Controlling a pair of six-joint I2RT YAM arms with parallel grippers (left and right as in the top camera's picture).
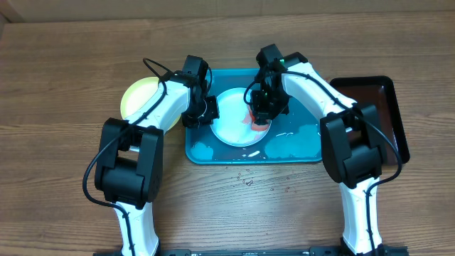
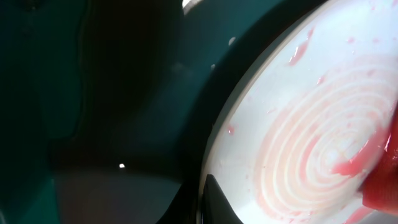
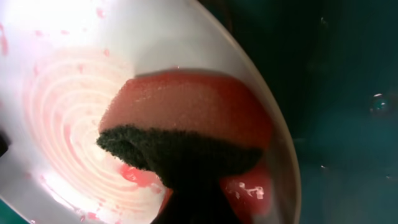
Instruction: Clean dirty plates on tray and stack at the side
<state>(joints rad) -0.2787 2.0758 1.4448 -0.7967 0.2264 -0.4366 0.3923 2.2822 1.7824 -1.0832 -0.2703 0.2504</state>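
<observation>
Pale plate (image 1: 231, 122) sits in teal tray (image 1: 213, 152), between both pincers, under the sponge.
Plate centre shows pink ring smears and a red blob beside the sponge (image 3: 186, 112). Right pincer (image 1: 260, 114) is directly over the plate's right part, clamped on that sponge: red foam with a dark scourer face, pressed to the plate. Left pincer (image 1: 207, 112) is at the plate's left rim. One finger (image 2: 216, 200) lies on each side of the rim, pinching it. Whitish wet patches (image 1: 291, 145) lie on the tray floor below the right pincer, toward the robot. Yellow-green plate (image 1: 141, 98) is on the table (image 1: 64, 78), outboard of the left pincer. Dark tray (image 1: 377, 99) is outboard of the right pincer.
</observation>
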